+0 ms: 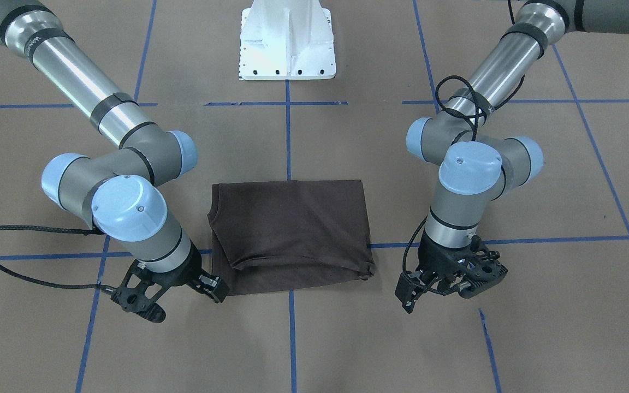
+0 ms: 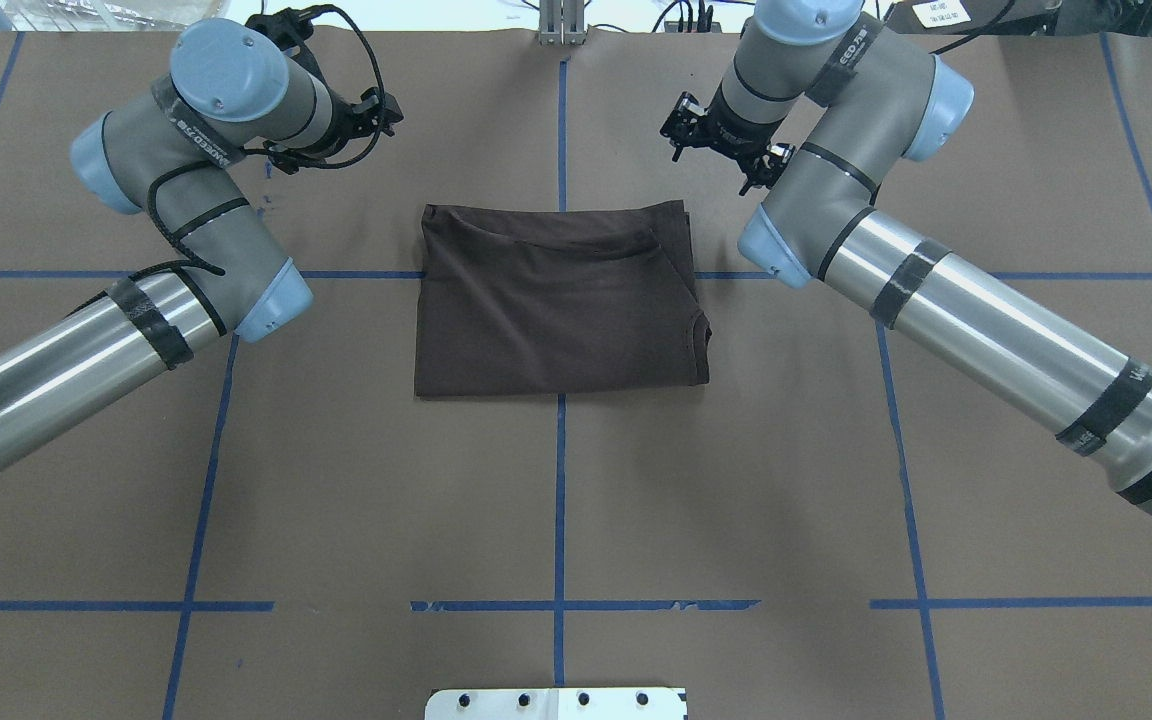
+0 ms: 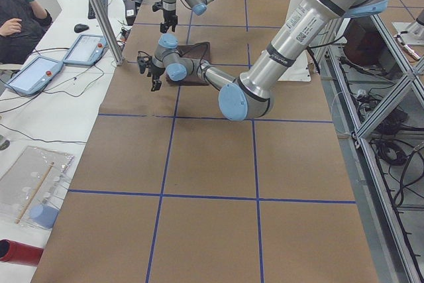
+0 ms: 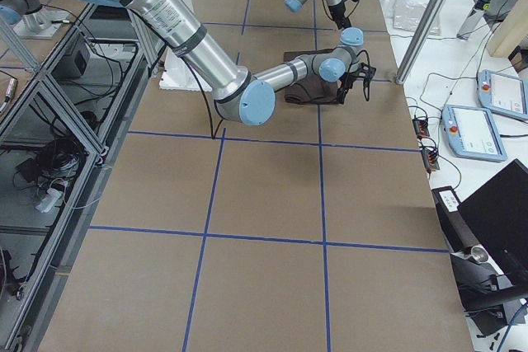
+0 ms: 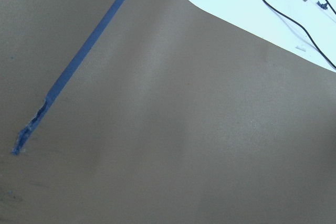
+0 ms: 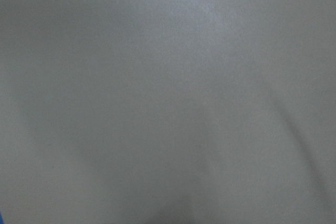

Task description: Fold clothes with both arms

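The dark brown fabric T-shirt [image 1: 292, 229] is lying folded into a flat, layered rectangle, straight out in front of the white pedestal base [image 1: 287, 49]. The jointed grey-silver left arm [image 1: 470, 185] and right arm [image 1: 129, 213] are flanking it, elbows bent. The black two-finger left gripper [image 1: 475, 278] and right gripper [image 1: 148, 303] are hanging by the shirt's edge farthest from that base. The right is just beside a corner and the left is standing apart. Neither is gripping cloth, and both are wide open.

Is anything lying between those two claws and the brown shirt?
Nothing visible. The right claw hangs right beside a corner of the shirt, and only bare table separates the left claw from its other side.
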`<state>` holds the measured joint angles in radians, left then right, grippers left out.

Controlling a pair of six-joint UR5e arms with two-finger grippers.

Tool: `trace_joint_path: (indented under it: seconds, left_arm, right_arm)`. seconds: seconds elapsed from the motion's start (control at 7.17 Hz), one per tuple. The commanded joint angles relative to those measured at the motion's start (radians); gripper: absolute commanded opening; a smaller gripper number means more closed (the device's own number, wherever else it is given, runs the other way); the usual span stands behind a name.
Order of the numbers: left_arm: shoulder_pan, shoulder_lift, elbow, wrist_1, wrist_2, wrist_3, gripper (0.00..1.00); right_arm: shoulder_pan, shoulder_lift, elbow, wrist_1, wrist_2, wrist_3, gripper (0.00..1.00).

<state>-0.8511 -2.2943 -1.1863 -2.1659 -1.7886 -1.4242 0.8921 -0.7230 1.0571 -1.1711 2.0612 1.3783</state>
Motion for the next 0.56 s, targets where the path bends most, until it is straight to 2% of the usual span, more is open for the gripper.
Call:
trace_joint_path:
  seconds: [0.0, 0.14, 0.28, 0.42]
  left_arm:
    - [-0.061, 0.153, -0.208, 0.003, -0.135, 0.145, 1.00]
    - [-0.130, 0.279, -0.330, 0.017, -0.203, 0.309, 1.00]
    - [-0.223, 0.393, -0.439, 0.096, -0.245, 0.517, 1.00]
    - [-0.327, 0.491, -0.544, 0.239, -0.245, 0.783, 1.00]
  right_arm:
    - [0.129, -0.108, 0.073, -0.094, 0.020, -0.356, 1.00]
    - [0.218, -0.204, 0.157, -0.184, 0.022, -0.621, 1.00]
    - [0.310, -0.311, 0.266, -0.265, 0.037, -0.813, 1.00]
    - [0.383, -0.414, 0.365, -0.336, 0.080, -0.970, 1.00]
